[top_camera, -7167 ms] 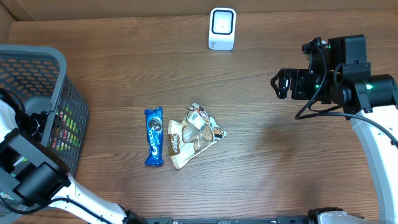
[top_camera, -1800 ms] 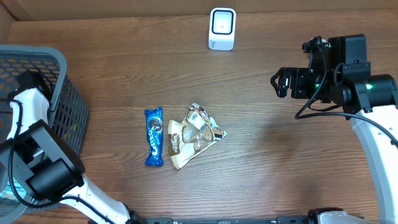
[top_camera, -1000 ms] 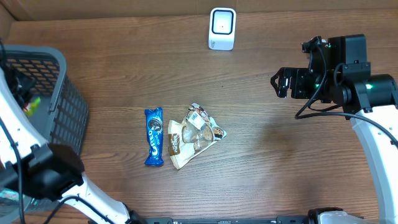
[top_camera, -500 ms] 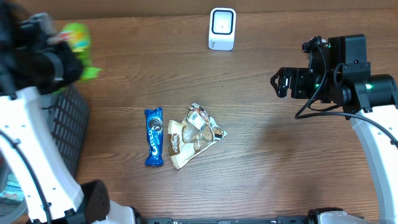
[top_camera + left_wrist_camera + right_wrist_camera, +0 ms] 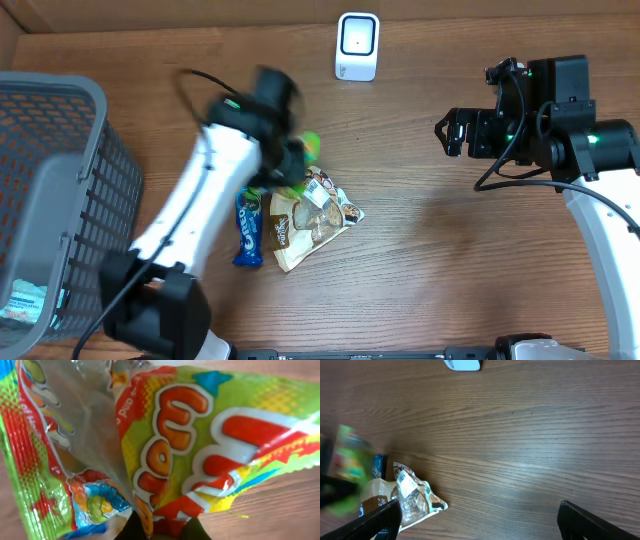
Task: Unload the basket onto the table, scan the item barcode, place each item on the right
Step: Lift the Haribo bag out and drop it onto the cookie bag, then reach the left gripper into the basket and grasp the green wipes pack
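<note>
**Overhead view.** The left gripper (image 5: 298, 160), blurred, hangs over the middle of the table (image 5: 430, 280), clamped on the green snack packet (image 5: 312, 146). The packet is off the table surface, just beyond the brown snack bag (image 5: 318, 215) and well short of the white scanner (image 5: 357, 46) at the far edge. A blue biscuit pack (image 5: 247, 235) lies beside the bag, partly under the arm. The plastic basket (image 5: 60, 180) stands at the left. The right gripper (image 5: 452, 135) is at the right, well apart from every item.

**Left wrist view.** The packet fills the frame, its lower edge pinched between two dark fingers (image 5: 131, 531) drawn almost together.

**Right wrist view.** The fingers (image 5: 375, 519) are spread wide with nothing between them; the packet shows blurred at the left edge, the scanner at the top
</note>
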Tool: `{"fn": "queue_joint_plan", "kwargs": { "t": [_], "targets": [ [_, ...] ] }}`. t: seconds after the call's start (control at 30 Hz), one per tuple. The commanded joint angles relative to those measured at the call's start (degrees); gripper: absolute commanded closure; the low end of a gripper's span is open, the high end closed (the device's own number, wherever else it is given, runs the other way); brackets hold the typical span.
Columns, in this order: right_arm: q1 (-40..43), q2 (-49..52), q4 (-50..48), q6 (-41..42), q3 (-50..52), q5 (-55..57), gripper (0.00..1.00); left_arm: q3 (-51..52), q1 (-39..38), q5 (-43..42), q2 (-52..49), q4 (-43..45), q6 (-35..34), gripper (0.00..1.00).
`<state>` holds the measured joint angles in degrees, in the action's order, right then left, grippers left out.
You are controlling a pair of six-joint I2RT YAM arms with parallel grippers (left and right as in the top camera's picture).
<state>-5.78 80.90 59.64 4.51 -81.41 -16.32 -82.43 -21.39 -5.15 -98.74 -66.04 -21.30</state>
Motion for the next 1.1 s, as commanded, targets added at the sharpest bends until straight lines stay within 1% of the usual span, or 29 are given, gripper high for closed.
{"fn": "queue_joint_plan", "kwargs": {
  "t": [0.0, 0.07, 0.1, 0.17, 0.23, 0.37, 0.47, 0.53, 0.6, 0.63, 0.67, 0.73, 0.83, 0.87, 0.97, 1.07],
  "targets": [
    [-0.5, -0.1, -0.2, 0.1, 0.2, -0.3, 0.00, 3.4, -2.8, 0.8, 1.2, 3.1, -2.1, 0.80],
    [-0.5, -0.1, -0.2, 0.1, 0.2, -0.3, 0.00, 3.5, -3.4, 1.2, 1.2, 3.3, -2.1, 0.49],
    [-0.5, -0.1, -0.2, 0.1, 0.2, -0.3, 0.00, 3.2, -3.3, 1.2, 1.3, 3.3, -2.1, 0.42],
    [-0.5, -0.1, -0.2, 0.2, 0.2, -0.3, 0.00, 1.0, -2.5, 1.0, 1.3, 1.7, -2.1, 0.34],
    [-0.5, -0.1, -0.1, 0.1, 0.2, -0.3, 0.00, -3.0, -1.3, 1.1, 1.4, -1.4, -2.1, 0.30],
    [-0.5, -0.1, 0.3, 0.1, 0.2, -0.3, 0.00, -16.6, 2.5, 2.9, 1.6, -10.7, -1.6, 0.29],
    [-0.5, -0.1, 0.6, 0.1, 0.2, -0.3, 0.00, -28.2, 6.3, 6.6, 2.5, -18.6, -2.0, 0.29],
    [-0.5, -0.1, 0.7, 0.1, 0.2, -0.3, 0.00, -35.1, 9.4, 10.8, 3.5, -24.5, -4.1, 0.28],
    [-0.5, -0.1, 0.9, 0.2, 0.2, -0.3, 0.00, -39.6, 12.9, 14.6, 4.9, -29.9, -6.0, 0.28],
    [-0.5, -0.1, 1.1, 0.1, 0.2, -0.3, 0.00, -40.7, 15.3, 16.0, 6.1, -30.8, -5.7, 0.29],
    [-0.5, -0.1, 1.2, 0.2, 0.2, -0.3, 0.00, -40.4, 17.6, 15.6, 8.1, -30.8, -4.5, 0.28],
    [-0.5, -0.1, 1.3, 0.1, 0.2, -0.3, 0.00, -39.6, 22.1, 15.9, 11.0, -30.8, -4.5, 0.27],
    [-0.5, -0.1, 1.3, 0.2, 0.2, -0.3, 0.00, -36.6, 31.6, 15.7, 15.7, -30.8, -4.7, 0.27],
    [-0.5, -0.1, 1.3, 0.1, 0.2, -0.3, 0.00, -34.9, 35.3, 15.9, 17.2, -30.8, -5.1, 0.24],
    [-0.5, -0.1, 1.3, 0.1, 0.2, -0.3, 0.00, -28.7, 47.5, 16.6, 20.0, -28.9, -5.7, 0.12],
    [-0.5, -0.1, 0.7, 0.2, 0.2, -0.3, 0.00, -22.4, 57.8, 14.5, 19.9, -24.0, -5.7, 0.09]
  ]
}}
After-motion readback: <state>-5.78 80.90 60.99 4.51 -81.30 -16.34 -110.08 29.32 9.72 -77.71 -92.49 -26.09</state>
